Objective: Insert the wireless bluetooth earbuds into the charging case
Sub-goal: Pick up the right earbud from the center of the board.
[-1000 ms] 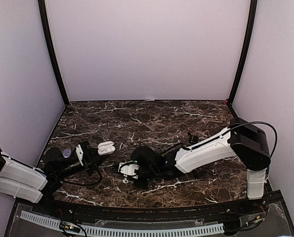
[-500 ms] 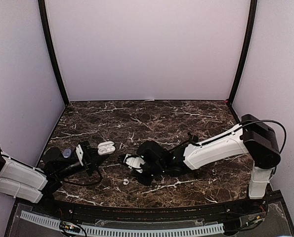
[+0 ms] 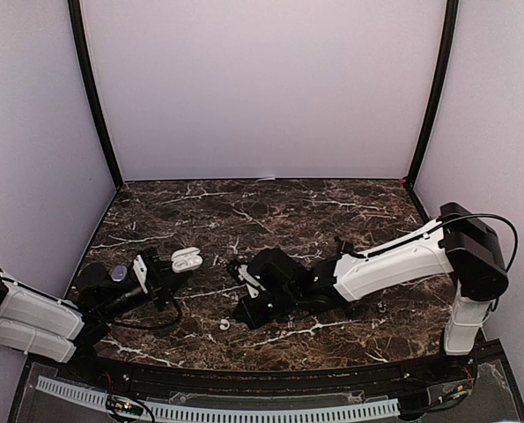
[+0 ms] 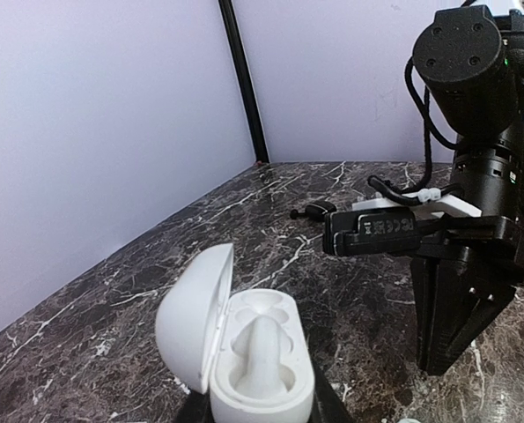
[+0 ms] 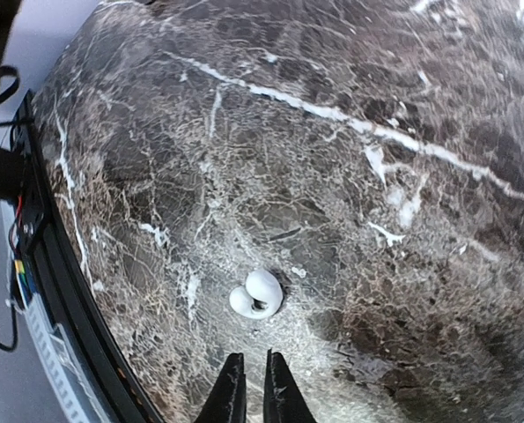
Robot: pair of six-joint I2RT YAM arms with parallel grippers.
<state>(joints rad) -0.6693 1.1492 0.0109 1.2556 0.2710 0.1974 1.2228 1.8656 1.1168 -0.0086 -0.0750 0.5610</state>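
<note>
The white charging case point(image 4: 253, 352) is open, its lid tipped to the left and both sockets empty. My left gripper point(image 4: 262, 410) is shut on its lower body, at the left of the table point(image 3: 175, 267). The case point(image 3: 188, 259) faces the right arm. One white earbud point(image 5: 257, 293) lies on the marble near the front edge point(image 3: 224, 323). My right gripper point(image 5: 248, 366) hovers just short of it, its tips a narrow slit apart with nothing between them. In the top view the right gripper point(image 3: 241, 317) points down, right of the earbud.
A small dark bud-like piece point(image 4: 314, 210) lies further back on the marble point(image 3: 343, 244). The right arm's black wrist point(image 4: 464, 220) stands close in front of the case. The table's front rail and cables point(image 5: 19, 220) run just in front of the earbud.
My right gripper has pulled up and back from beside the earbud and its jaws have parted slightly. The earbud stays on the table. The left gripper has kept the case at about the same height.
</note>
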